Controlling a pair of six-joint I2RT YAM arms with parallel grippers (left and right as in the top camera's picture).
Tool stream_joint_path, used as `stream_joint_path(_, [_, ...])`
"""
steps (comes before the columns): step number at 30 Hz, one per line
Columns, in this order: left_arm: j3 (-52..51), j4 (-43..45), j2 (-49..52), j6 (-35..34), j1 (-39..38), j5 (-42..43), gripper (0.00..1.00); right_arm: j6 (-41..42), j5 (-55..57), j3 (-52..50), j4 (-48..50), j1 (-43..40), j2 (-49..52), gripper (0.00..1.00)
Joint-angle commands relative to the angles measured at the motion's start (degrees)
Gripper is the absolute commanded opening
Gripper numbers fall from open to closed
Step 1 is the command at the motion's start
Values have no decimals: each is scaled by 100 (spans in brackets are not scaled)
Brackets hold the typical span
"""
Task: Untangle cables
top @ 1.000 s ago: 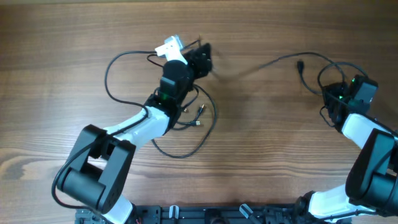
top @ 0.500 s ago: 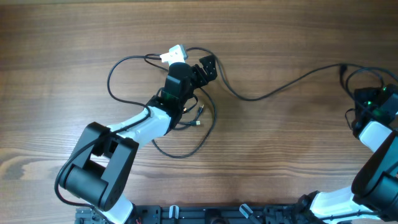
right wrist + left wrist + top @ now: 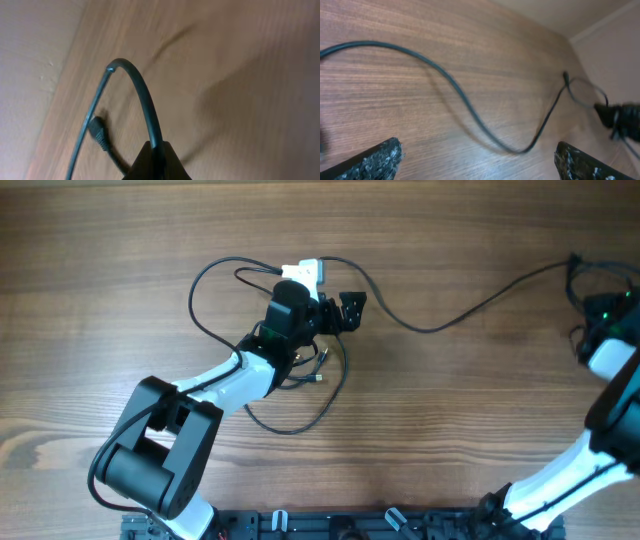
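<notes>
A long black cable (image 3: 440,328) runs from beside my left gripper (image 3: 352,310) across the table to my right gripper (image 3: 583,280) at the far right edge. My right gripper (image 3: 157,152) is shut on this cable (image 3: 145,100); its plug end (image 3: 100,132) hangs loose beside it. My left gripper (image 3: 477,152) is open and empty above the wood, with the same cable (image 3: 470,107) lying in front of it. A tangle of black cables with silver-tipped plugs (image 3: 318,375) lies under my left arm.
A cable loop (image 3: 200,310) reaches left of my left arm, and another loop (image 3: 300,425) lies toward the front. The wooden table (image 3: 450,440) ends near the right arm. My right gripper (image 3: 620,117) shows as a dark shape at the right of the left wrist view.
My right gripper has moved right and back with the long cable, drawing it out across the table. My left gripper has shifted right.
</notes>
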Motion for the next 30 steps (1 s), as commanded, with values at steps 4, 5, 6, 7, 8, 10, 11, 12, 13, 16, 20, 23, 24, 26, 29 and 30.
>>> stream_joint_path(4, [35, -24, 42, 256, -37, 153, 100, 234, -203, 1895, -258, 2, 1209, 4])
stream_joint_path(5, [37, -24, 42, 256, -70, 232, 100, 345, -199, 2096, -256, 2, 1342, 5])
stream_joint_path(6, [37, -22, 42, 256, -109, 326, 100, 457, -197, 2317, -254, 2, 1480, 4])
stream_joint_path(7, [35, -24, 42, 256, -181, 474, 100, 597, -203, 2651, -256, 9, 1700, 4])
stream_joint_path(8, [35, -33, 44, 256, -264, 566, 100, 734, -201, 2953, -254, 28, 1906, 4])
stream_joint_path(10, [37, -76, 44, 262, -411, 570, 100, 914, -201, 3432, -262, 61, 2232, 4])
stream_joint_path(11, [35, -109, 44, 271, -485, 568, 100, 914, -195, 3648, -258, 74, 2385, 5])
stream_joint_path(12, [35, -162, 44, 278, -562, 568, 100, 909, -138, 3858, -262, 72, 2518, 5])
stream_joint_path(13, [35, -219, 44, 278, -595, 566, 100, 909, -81, 4006, -267, 72, 2614, 4])
stream_joint_path(16, [35, -490, 44, 278, -643, 544, 100, 876, 177, 4419, -313, 61, 2850, 5])
stream_joint_path(20, [35, -678, 44, 278, -643, 393, 100, 732, 927, 4452, -308, 57, 3040, 4])
stream_joint_path(23, [35, -730, 44, 275, -643, 391, 100, 634, 992, 4452, -369, 4, 3296, 12])
stream_joint_path(24, [35, -734, 44, 275, -643, 393, 100, 527, 1032, 4452, -439, -31, 3351, 20])
stream_joint_path(26, [35, -802, 44, 278, -643, 391, 100, 267, 1075, 4452, -448, -101, 3418, 22])
stream_joint_path(29, [35, -1060, 44, 278, -643, 372, 100, -109, 1067, 4452, -540, -308, 3438, 18])
stream_joint_path(30, [35, -1091, 44, 275, -643, 374, 100, -157, 997, 4452, -601, -404, 3436, 20])
